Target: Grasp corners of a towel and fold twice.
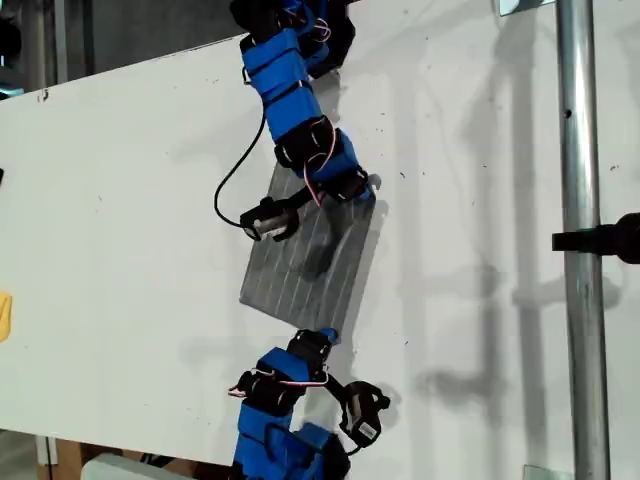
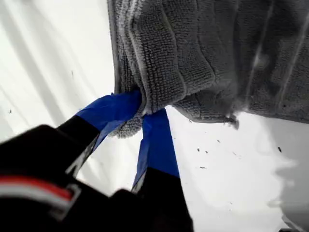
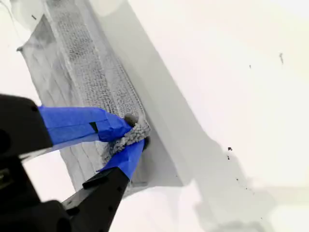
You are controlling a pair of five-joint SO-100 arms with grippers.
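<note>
My first tool [image 2: 142,108], a pair of blue-taped fingers on a black body, is closed tight on a bunched corner [image 2: 126,128] of the dark grey, white-striped terry towel [image 2: 217,53]. The cloth is doubled in thick folds right at the grip, and its tip pokes out past the fingers. The rest of the towel spreads away from the tool over the white desk [image 2: 231,183].

My second tool [image 3: 135,133], of the same blue tape and black plastic, pinches another rounded corner [image 3: 129,136] between its two fingertips. From there one edge of the towel [image 3: 91,72] runs off in a raised ridge that throws a grey shadow on the desk [image 3: 231,72].

In the exterior view the towel [image 1: 305,255] lies near the middle of the desk [image 1: 120,200]. One blue arm [image 1: 290,85] reaches in from that view's top to the cloth's upper right corner. Another arm [image 1: 285,385] comes from the bottom to the lower right corner. I cannot tell which of them is first.
</note>
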